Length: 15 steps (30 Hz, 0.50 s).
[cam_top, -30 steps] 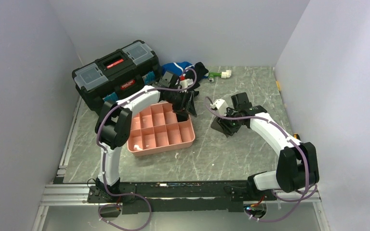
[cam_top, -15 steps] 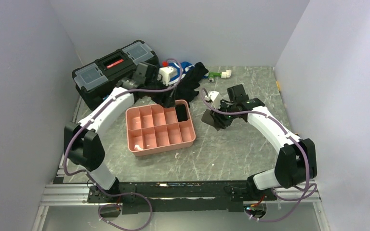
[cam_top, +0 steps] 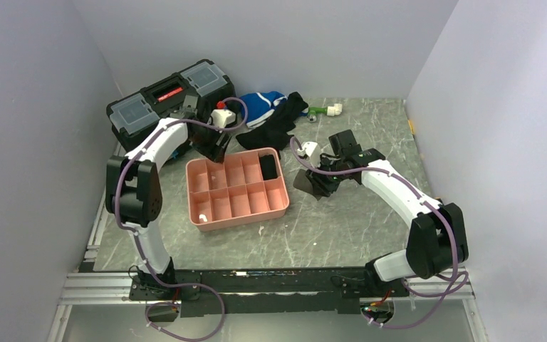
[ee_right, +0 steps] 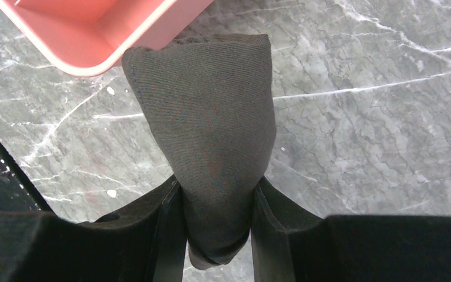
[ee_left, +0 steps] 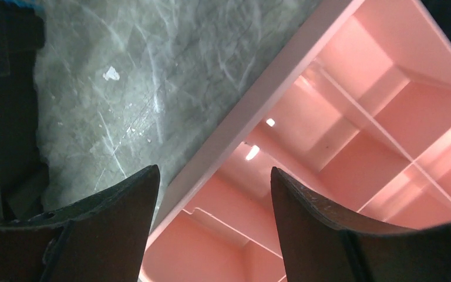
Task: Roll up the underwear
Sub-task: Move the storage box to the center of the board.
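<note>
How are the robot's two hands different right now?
The left gripper has its jaws wide apart with nothing between them. The right gripper is clamped on the dark grey underwear. The left gripper hangs over the edge of the pink tray, while the right gripper is over the table beside the tray. Both have black fingers and point downward.

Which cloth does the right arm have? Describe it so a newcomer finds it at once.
Start at the pink tray mid-table and look just off its right edge. There the right gripper pinches the bunched grey-brown underwear. Unlike the black garment behind and the dark roll in the tray, it alone is gripped.
</note>
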Available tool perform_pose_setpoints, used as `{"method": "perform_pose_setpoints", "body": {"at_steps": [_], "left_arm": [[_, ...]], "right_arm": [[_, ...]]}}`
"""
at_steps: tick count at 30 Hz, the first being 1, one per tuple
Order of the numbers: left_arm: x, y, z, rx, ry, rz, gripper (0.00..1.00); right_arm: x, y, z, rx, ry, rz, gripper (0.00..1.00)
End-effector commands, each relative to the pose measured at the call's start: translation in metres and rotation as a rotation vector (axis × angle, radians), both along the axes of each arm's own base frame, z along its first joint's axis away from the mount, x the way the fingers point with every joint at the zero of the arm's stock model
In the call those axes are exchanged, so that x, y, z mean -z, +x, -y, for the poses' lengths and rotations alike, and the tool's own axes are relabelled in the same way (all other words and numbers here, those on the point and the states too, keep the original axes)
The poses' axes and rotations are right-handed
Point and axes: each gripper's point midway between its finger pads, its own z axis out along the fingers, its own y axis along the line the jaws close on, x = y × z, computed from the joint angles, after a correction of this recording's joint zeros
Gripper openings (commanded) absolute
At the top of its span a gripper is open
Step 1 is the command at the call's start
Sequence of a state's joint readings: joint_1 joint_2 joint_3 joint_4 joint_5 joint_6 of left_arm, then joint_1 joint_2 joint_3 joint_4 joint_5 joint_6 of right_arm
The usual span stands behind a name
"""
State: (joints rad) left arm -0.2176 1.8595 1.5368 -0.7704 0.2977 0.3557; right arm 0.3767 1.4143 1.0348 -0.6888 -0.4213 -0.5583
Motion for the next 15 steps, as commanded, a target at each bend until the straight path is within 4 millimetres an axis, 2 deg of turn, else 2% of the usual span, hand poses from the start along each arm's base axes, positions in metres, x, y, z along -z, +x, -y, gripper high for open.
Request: {"method": "perform_pose_setpoints", "body": {"at_steps": [1,8,15], "left_arm": [[0.0,0.001,-0.009,0.044,-0.007,-0.015,0.74],[0.012,-0.033,-0.006,0.072,-0.067,-0.089,0.66],[0.018,-0.089,-0.007,0.094,-0.102,-0.167,0.54]], "right_arm": [[-0.012,0.001,-0.006,-0.027,0.034,0.035,0.0],[-0.019,-0.001,-0.006,-0.036,0.018,0.026,0.0],[-0.03,0.007,-0.012,-0.042,-0.011,0.035,0.0]]}}
